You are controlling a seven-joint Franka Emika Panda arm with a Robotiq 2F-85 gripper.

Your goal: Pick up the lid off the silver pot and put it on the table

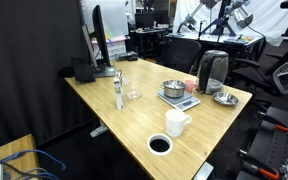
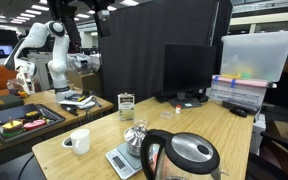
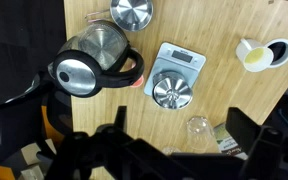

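Observation:
The silver pot (image 1: 173,92) stands on a small grey scale (image 1: 181,100) near the table's far side. The lid (image 1: 173,85) sits on it. From above in the wrist view, the lid (image 3: 172,90) is a shiny disc with a small middle knob that hides the pot. Pot and lid also show in an exterior view (image 2: 136,134). My gripper (image 3: 179,135) is open and empty, high above the light-wood table (image 3: 214,25). Its two dark fingers frame a spot just below the lid in the picture.
A dark-and-silver kettle (image 3: 89,60) stands beside the scale (image 3: 179,62), with a shallow silver dish (image 3: 132,13) beyond it. A white mug (image 3: 252,53) and a round cable hole in the table are to the other side. A clear glass (image 3: 197,126) and a small box (image 1: 118,92) stand nearer the robot base.

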